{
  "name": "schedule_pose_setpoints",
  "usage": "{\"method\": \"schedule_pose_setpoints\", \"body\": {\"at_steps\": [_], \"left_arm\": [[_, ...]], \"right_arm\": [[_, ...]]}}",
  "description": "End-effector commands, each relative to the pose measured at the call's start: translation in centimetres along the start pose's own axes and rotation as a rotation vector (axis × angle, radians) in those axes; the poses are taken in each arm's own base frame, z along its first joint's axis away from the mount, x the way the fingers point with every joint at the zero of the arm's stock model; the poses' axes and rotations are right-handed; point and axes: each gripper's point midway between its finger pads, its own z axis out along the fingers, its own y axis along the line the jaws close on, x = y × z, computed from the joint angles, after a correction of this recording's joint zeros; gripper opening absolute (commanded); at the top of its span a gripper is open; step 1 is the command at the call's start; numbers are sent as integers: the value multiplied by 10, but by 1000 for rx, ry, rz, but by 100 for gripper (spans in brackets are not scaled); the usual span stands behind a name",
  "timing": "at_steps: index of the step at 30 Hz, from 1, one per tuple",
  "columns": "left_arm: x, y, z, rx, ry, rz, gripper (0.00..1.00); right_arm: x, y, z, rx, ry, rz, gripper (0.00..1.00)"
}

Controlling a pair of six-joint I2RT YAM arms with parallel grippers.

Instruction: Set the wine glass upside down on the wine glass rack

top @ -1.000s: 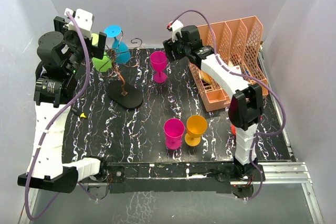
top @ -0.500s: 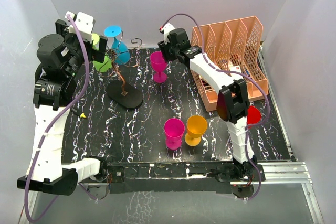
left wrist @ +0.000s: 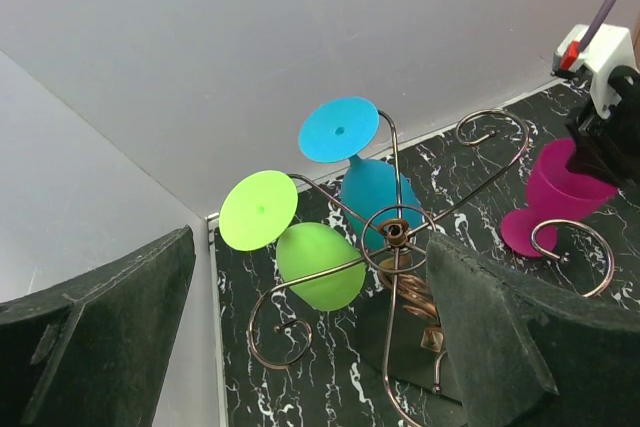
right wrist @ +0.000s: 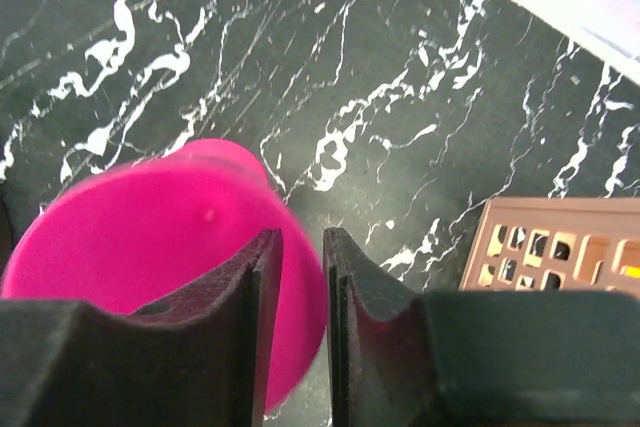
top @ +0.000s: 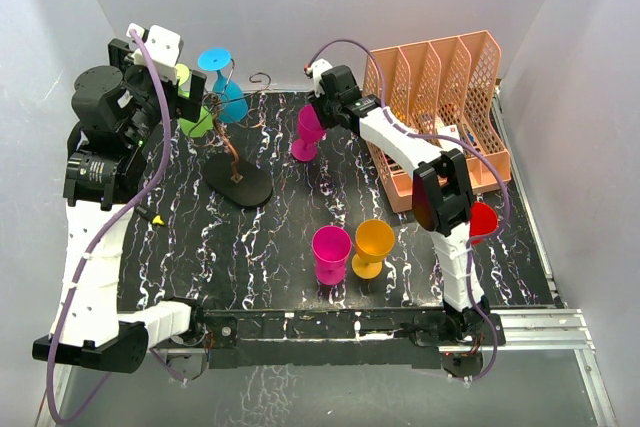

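Note:
A magenta wine glass (top: 306,136) (right wrist: 150,237) (left wrist: 560,192) leans at the back middle of the black marbled table. My right gripper (top: 322,119) (right wrist: 302,247) is shut on its rim, one finger inside the bowl and one outside. The wine glass rack (top: 240,183) (left wrist: 395,232) stands to the left on its black disc base. A green glass (top: 195,122) (left wrist: 320,265) and a blue glass (top: 228,97) (left wrist: 375,192) hang upside down from its curled wire arms. My left gripper (top: 185,92) (left wrist: 310,247) hovers open above the rack, holding nothing.
A peach slotted organizer (top: 440,117) stands at the back right, just beyond the right arm. Another magenta glass (top: 331,252) and an orange glass (top: 373,245) stand upright near the front middle. A red object (top: 483,219) shows behind the right arm's elbow.
My right gripper moved down onto the magenta glass and closed over its rim. The glass now leans. The left arm stayed put.

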Motion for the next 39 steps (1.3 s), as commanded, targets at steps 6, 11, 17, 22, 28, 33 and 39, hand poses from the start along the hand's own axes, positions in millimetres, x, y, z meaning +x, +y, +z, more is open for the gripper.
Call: {"method": "schedule_pose_setpoints", "body": {"at_steps": [6, 11, 17, 22, 28, 33, 39], "left_arm": [[-1, 1, -9, 1, -12, 12, 97], [0, -2, -8, 16, -10, 16, 97], [-1, -19, -4, 98, -23, -50, 97], [-6, -44, 3, 225, -39, -133, 91], [-16, -74, 15, 353, -39, -286, 83], [-34, -101, 26, 451, -40, -384, 79], [-61, -138, 32, 612, -59, -506, 80]], "right_arm": [[-37, -7, -47, 14, -112, -15, 14], [-58, -13, -73, 19, -167, -23, 9], [-88, -19, -117, 8, -255, -53, 8], [-121, -27, -181, 41, -368, -103, 8], [-153, -39, -269, 115, -522, -116, 8], [-162, -40, -326, 127, -627, -116, 8], [-168, -33, -371, 59, -695, -92, 8]]}}
